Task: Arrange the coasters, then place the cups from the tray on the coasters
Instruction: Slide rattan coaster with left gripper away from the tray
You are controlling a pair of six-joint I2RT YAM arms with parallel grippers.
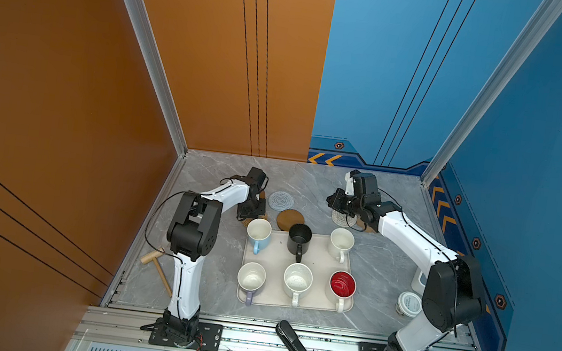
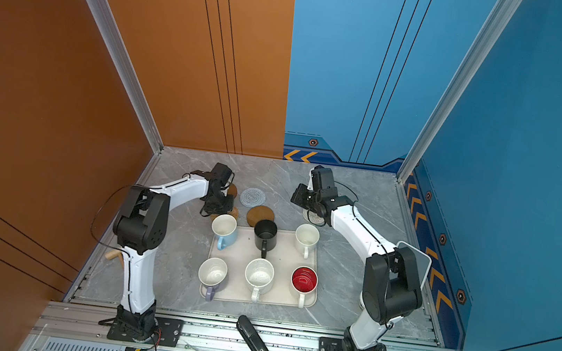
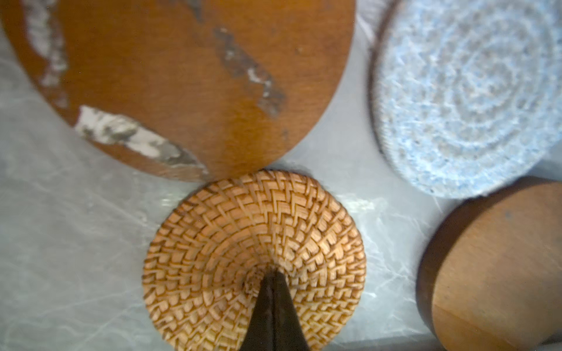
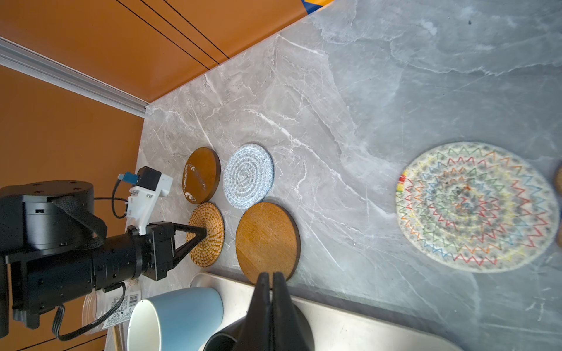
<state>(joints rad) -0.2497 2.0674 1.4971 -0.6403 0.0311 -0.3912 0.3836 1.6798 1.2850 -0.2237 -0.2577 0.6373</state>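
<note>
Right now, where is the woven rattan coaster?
Left side of both top views, beyond the tray: the rattan coaster lies flat under the shut left gripper, between the worn wooden disc and the light blue mug.

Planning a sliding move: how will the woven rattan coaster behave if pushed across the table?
The rattan coaster looks tightly woven, so probably stiff: it should slide whole. The glossy table may let it skid or spin.

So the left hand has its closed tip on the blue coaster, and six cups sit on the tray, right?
Not quite. The left hand has its closed tip on the rattan coaster, not the blue coaster, which lies apart from it. The left wrist view shows this. The rest holds: six cups sit on the tray.
</note>
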